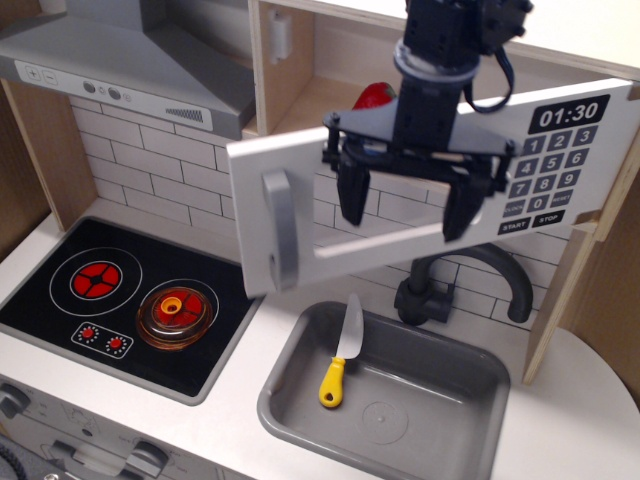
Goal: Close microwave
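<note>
White microwave door, seemingly light and stiff, is being pushed behind the spread-apart gripper; handle is best grasped.

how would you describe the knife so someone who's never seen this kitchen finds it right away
Start at the grey sink to the right of the black stovetop, below the half-open microwave door. The knife lies inside the basin along its left side. It has a yellow handle and a pale blade pointing toward the faucet, and is the only loose item in the sink.
</note>
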You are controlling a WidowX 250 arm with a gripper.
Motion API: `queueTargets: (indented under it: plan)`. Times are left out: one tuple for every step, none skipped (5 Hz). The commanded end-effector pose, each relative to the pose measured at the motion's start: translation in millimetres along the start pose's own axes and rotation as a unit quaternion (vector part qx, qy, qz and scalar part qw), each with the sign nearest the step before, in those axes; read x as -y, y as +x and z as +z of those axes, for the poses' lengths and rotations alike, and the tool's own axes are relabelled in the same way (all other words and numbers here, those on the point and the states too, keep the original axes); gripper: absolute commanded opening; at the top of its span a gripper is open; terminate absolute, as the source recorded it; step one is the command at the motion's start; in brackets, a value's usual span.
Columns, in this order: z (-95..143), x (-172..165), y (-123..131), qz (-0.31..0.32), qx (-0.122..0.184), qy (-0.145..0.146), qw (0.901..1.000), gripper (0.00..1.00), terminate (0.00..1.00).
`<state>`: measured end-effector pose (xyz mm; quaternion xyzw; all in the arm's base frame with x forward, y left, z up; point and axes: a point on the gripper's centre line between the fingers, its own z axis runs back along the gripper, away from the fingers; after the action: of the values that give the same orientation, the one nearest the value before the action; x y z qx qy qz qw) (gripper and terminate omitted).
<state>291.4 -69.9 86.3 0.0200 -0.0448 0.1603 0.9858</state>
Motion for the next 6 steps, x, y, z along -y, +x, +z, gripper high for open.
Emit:
queueTargets:
  plan:
    - [15, -17, 49, 0.043, 0.071, -0.008, 0.9965, 1.00, 0.00]
    - [15, -19, 65, 0.047, 0.107, -0.010, 0.9931, 1.00, 0.00]
    - [14, -19, 83, 0.056, 0.123, -0.007, 0.9908, 1.00, 0.00]
    - [13, -20, 98, 0.070, 0.132, -0.005, 0.9887, 1.00, 0.00]
    - [13, -20, 108, 0.075, 0.145, -0.008, 0.9866, 1.00, 0.00]
    - [15, -20, 114, 0.068, 0.159, -0.020, 0.9848, 1.00, 0.00]
